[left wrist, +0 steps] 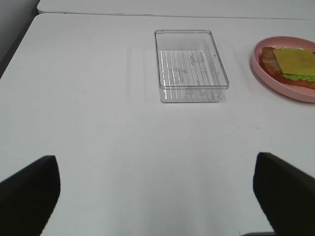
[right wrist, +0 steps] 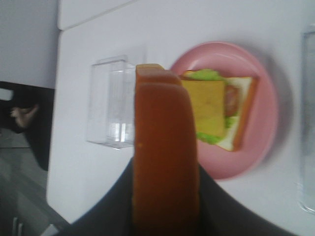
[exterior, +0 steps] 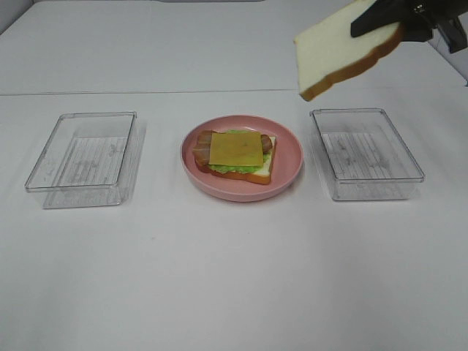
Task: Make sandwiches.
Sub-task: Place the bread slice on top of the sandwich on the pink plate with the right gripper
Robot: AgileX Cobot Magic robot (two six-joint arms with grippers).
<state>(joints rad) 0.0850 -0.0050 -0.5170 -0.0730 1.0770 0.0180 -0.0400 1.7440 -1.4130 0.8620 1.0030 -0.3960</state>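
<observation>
the right gripper (exterior: 384, 25) has its jaws pinched on a bread slice (exterior: 347, 51), arm cut off; the left gripper (left wrist: 157, 196) gapes wide, holding nothing, only its tips showing.

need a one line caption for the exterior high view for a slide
Right gripper holds the top bread slice in the air, above and to the right of the open-faced sandwich on the pink plate.
</observation>
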